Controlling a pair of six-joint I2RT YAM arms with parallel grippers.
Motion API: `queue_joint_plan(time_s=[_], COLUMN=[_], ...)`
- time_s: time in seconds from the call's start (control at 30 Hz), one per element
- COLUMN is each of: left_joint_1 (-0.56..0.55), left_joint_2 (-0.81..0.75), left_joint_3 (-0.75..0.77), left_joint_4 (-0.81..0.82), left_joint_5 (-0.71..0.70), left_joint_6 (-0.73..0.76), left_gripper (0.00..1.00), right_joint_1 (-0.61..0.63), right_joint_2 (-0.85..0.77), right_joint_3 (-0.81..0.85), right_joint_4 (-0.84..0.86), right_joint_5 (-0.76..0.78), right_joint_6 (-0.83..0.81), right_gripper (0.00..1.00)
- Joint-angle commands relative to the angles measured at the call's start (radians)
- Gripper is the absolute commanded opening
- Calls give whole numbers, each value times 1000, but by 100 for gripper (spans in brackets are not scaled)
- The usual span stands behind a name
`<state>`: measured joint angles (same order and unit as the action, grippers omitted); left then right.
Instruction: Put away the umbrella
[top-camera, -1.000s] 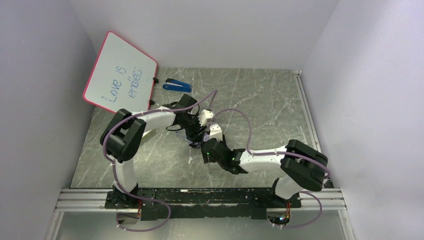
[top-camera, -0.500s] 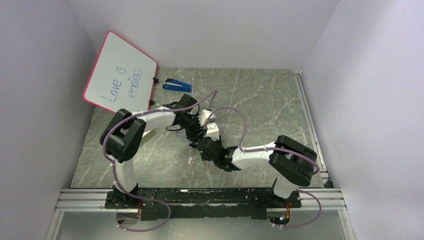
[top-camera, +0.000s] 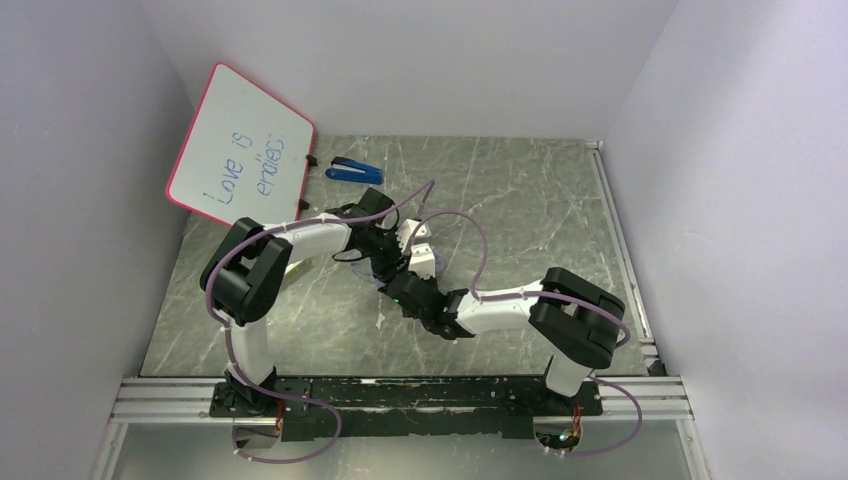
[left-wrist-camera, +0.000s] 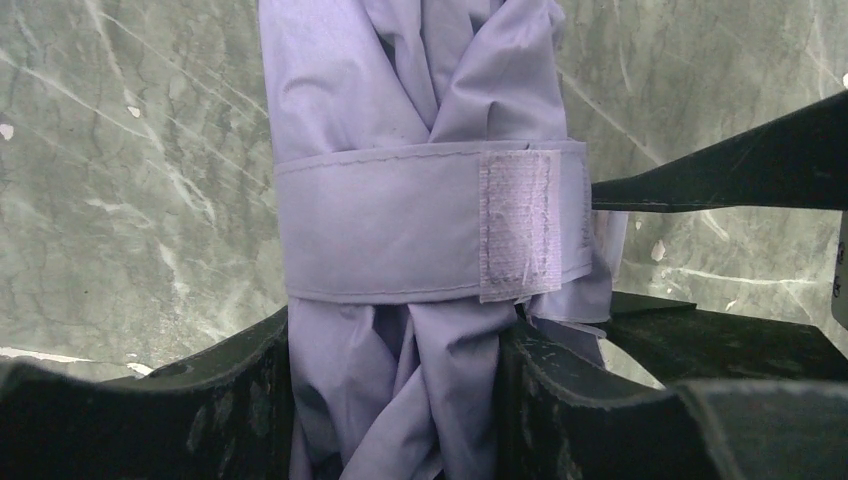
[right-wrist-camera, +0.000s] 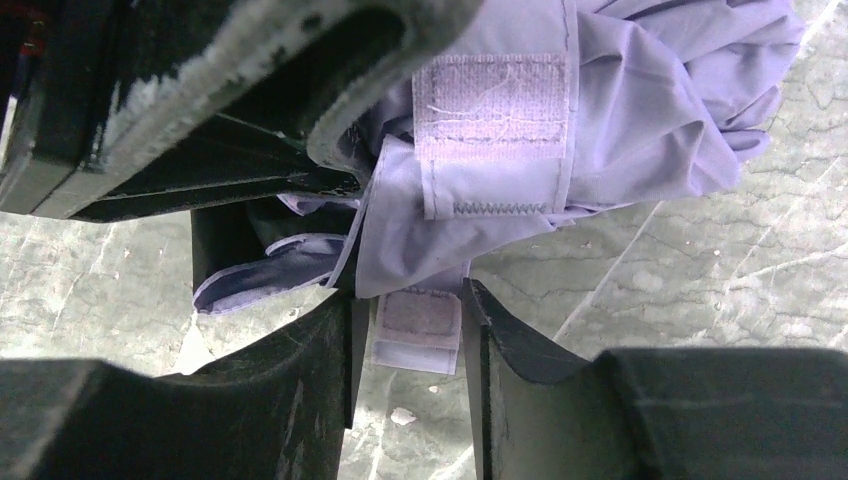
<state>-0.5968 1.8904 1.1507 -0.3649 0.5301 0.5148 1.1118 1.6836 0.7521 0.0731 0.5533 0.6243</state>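
The umbrella (left-wrist-camera: 420, 150) is folded into a pale lilac bundle, with its strap (left-wrist-camera: 380, 235) wrapped round it and a Velcro patch (left-wrist-camera: 515, 225) showing. My left gripper (left-wrist-camera: 400, 400) is shut on the bundle just below the strap. In the top view both grippers meet at mid-table, left (top-camera: 385, 262) and right (top-camera: 402, 290), and they hide most of the umbrella. In the right wrist view my right gripper (right-wrist-camera: 410, 340) is narrowly open, the strap's loose Velcro tab (right-wrist-camera: 420, 325) hangs between its fingers, and the bundle (right-wrist-camera: 640, 110) lies beyond. The handle is hidden.
A pink-framed whiteboard (top-camera: 240, 145) leans at the back left. A blue stapler-like object (top-camera: 355, 170) lies next to it on the marble table (top-camera: 520, 200). Walls close in on the left, back and right.
My right arm has reached further left and forward, bringing its gripper up against the left gripper and the umbrella. The left arm has stayed put.
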Motion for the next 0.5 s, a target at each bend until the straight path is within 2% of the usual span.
queue_joint_plan(time_s=[0.0,0.4,0.47], left_joint_1=[12,12,12], left_joint_2=[61,60,64], left_joint_3=[-29,-32,-31], left_joint_4=[-41,-39,-41], left_joint_5=[-167,-171,-170], left_joint_6=[7,5,4], left_gripper=[5,5,5], right_joint_1=[2,-5,-6], right_joint_2=[40,57,54], right_joint_3=[-32,-51,-52], right_joint_4=[-127,-179,-177], right_joint_5=[-25,-21,-21], right_joint_6=[56,70,64], right_gripper=[41,22,14])
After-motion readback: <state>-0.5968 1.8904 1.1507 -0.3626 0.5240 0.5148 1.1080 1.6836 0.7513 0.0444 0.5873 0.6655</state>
